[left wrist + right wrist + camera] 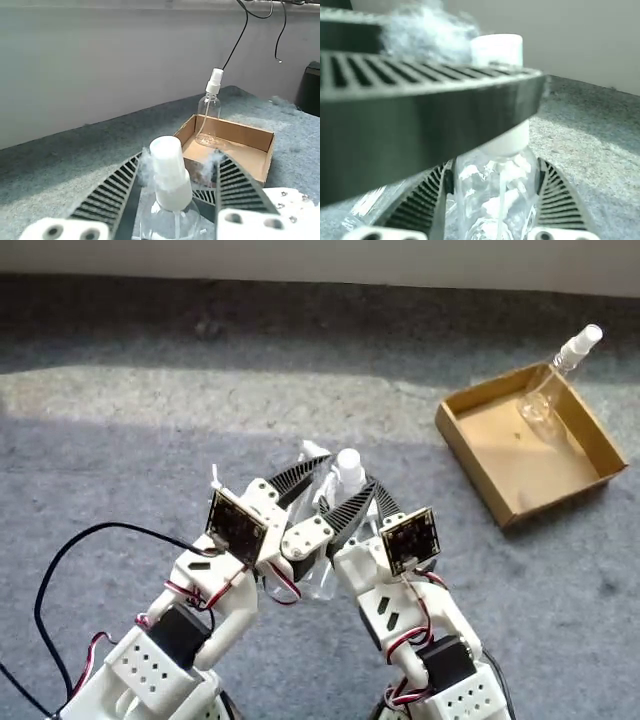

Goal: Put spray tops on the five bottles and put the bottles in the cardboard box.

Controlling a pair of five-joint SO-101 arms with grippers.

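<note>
Two-handed hold for capping, early in the job.

Well beyond the fingertips, off to the right arm's side on grey carpet (pixel 150 440): cardboard box (pixel 510 460), open and set apart, probably to leave both arms room. Right gripper (pixel 494 172) low down, fingers (pixel 560 200) pressed against the clear body of the bottle (pixel 495 205) on either side, seemingly to hold it upright and stop it turning. Left gripper (pixel 180 157) higher, fingers (pixel 112 197) spread to either flank of the neck, a gap showing on one side, apparently not yet biting. Boxed bottle (pixel 208 107) upright in the box's far corner, top already on. Spray top (pixel 167 170) between the left fingertips, seated on the neck; tightness impossible to tell.
</note>
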